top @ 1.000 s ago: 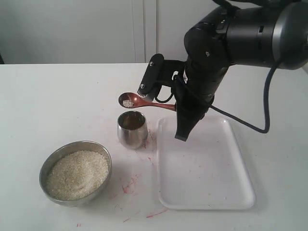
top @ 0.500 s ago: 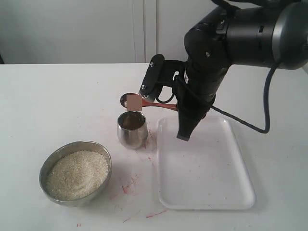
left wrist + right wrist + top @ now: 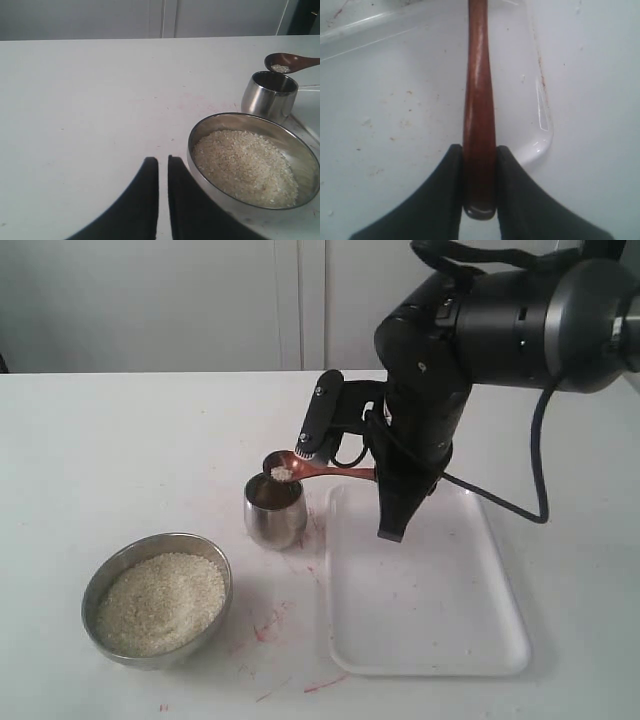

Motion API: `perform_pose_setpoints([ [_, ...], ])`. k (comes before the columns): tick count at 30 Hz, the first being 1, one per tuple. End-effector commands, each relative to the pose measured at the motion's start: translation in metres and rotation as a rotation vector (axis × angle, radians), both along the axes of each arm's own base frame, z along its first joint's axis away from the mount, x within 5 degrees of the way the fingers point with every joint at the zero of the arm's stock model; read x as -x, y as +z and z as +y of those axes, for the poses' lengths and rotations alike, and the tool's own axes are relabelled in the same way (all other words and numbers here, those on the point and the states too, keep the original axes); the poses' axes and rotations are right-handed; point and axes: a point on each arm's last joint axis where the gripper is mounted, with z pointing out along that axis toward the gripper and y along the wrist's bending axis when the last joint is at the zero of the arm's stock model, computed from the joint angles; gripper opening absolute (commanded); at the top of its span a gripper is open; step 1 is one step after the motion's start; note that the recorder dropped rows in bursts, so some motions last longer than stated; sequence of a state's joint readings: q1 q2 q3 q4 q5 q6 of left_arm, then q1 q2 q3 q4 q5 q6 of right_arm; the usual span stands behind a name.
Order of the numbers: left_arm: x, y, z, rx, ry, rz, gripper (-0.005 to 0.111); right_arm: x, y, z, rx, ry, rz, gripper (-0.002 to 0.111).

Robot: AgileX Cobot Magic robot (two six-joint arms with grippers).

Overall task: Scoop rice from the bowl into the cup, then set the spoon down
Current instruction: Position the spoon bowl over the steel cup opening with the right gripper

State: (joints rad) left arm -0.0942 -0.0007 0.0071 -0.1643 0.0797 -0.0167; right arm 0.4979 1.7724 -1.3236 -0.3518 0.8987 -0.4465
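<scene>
While our right claw is clamping the handle end of the spoon, we are holding its scoop, carrying a little rice, just above the rim of the cup. Our left claw, fingers nearly together, is waiting beside the bowl toward the near edge of the bench.
</scene>
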Motion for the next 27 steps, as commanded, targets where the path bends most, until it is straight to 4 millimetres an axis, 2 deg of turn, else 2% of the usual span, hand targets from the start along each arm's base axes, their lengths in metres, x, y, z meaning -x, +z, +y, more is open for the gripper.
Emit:
perform_pose_setpoints([
  [1, 0.0, 0.003, 0.0, 0.009, 0.002, -0.009, 0.014, -0.003, 0.001, -0.004, 0.018, 0.001, -0.016, 0.0],
  [11, 0.0, 0.003, 0.0, 0.009, 0.002, -0.009, 0.014, -0.005, 0.002, -0.008, 0.077, 0.03, -0.044, 0.0],
  [19, 0.0, 0.003, 0.0, 0.009, 0.002, -0.009, 0.014, -0.001, 0.005, 0.005, 0.139, 0.109, -0.083, 0.0],
  [27, 0.0, 0.003, 0.0, 0.009, 0.002, -0.009, 0.014, -0.002, 0.006, 0.003, 0.166, 0.119, -0.095, 0.0],
])
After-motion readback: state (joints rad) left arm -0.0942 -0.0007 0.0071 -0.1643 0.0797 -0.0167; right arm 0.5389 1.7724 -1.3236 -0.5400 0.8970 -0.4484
